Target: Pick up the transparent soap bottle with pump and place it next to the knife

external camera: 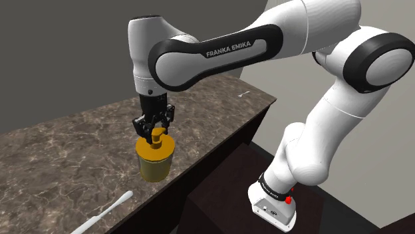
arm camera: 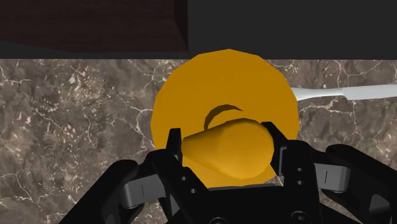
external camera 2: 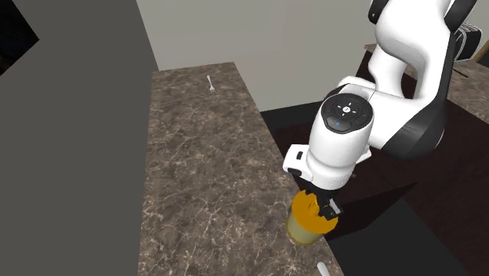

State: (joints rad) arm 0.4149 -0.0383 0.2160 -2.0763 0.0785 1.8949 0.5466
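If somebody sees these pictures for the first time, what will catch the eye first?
The orange bottle near the edge of the dark marbled counter, bright against it. The black gripper of the big white arm stands right above it, fingers clasping its pump. A white knife lies at the shoulder view's lower left.

A long tabletop [external camera: 60,159] of dark brown stone veined in white runs along a flat dark grey wall [external camera: 66,46], which fills the far side and left of the shoulder view. The tabletop's near edge drops to a dark reddish-brown cabinet front [external camera: 223,176], and past its far end in the second exterior view rises a paler, off-white wall [external camera 2: 258,39]. A black area [external camera 2: 14,35] shows at that view's upper left, beyond the grey wall's edge.
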